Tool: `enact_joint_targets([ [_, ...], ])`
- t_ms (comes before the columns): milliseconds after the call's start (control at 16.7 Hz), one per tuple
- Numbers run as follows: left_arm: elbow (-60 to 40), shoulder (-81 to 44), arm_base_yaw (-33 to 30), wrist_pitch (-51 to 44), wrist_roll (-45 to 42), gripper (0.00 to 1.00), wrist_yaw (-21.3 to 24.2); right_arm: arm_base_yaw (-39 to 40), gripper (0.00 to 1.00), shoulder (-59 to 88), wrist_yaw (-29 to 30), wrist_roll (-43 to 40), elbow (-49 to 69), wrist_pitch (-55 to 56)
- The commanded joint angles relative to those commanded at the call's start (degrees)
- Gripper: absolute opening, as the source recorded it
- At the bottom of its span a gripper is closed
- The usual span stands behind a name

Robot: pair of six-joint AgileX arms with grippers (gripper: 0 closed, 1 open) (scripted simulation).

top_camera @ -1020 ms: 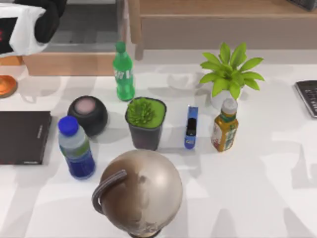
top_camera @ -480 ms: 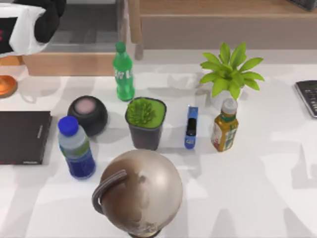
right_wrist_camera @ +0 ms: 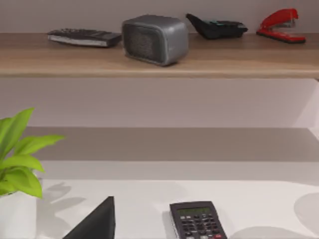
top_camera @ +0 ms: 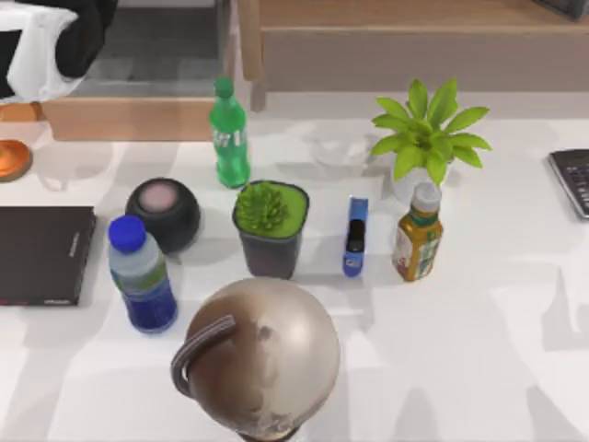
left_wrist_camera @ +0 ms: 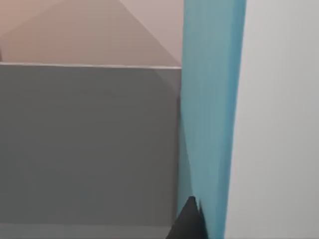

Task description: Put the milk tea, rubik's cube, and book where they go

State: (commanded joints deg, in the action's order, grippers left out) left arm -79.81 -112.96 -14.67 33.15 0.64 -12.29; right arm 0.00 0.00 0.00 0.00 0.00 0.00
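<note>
- Top view: my left arm sits at the far-left corner, over the grey-floored wooden compartment behind the tabletop. I can't make out the gripper itself from up here.
- Top view: the milk tea stands upright right of centre, just in front of the leafy plant, with a small blue item just beside it on its left. It lies well apart from my left arm, across the table toward the right side; I judge the right arm the nearer one for it.
- Top view: the thin black book lies flat at the left edge; the green bottle, water bottle, potted succulent and globe crowd the middle. I can't spot the cube.
- Left wrist view: the teal book stands on end right in front of the camera, long axis vertical, alongside a grey wall with a pale panel on its other side. A dark fingertip touches its lower end. My read: the left gripper is clamped on the book, placing it upright in the compartment.
- Right wrist view: this camera looks level across the table at a calculator and a shelf carrying a grey speaker, a stapler and flat gadgets. One dark fingertip shows; can't tell how the right gripper's jaws stand. Arm looks parked by the right side.
</note>
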Motion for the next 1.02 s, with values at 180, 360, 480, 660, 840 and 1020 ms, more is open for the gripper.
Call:
enact_joint_targets([
  [180, 0.23, 0.32, 0.08, 0.31, -0.64, 0.0, 0.2, 0.0, 1.0, 0.0, 0.0, 0.0, 0.0, 0.0],
  [360, 3.51, 5.41, 0.92, 2.78, -5.91, 0.0, 1.56, 0.0, 1.0, 0.0, 0.0, 0.0, 0.0, 0.0],
  [480, 6.62, 11.34, 3.11, 5.59, -12.16, 0.0, 2.84, 0.0, 1.0, 0.0, 0.0, 0.0, 0.0, 0.0],
  [660, 13.11, 22.49, 7.38, 10.43, -25.45, 0.0, 5.62, 0.0, 1.0, 0.0, 0.0, 0.0, 0.0, 0.0],
  [840, 23.75, 33.06, 12.65, 14.68, -42.22, 0.0, 9.33, 0.0, 1.0, 0.0, 0.0, 0.0, 0.0, 0.0],
  [1020, 37.98, 40.0, 18.69, 17.35, -60.35, 0.0, 13.49, 0.0, 1.0, 0.0, 0.0, 0.0, 0.0, 0.0],
])
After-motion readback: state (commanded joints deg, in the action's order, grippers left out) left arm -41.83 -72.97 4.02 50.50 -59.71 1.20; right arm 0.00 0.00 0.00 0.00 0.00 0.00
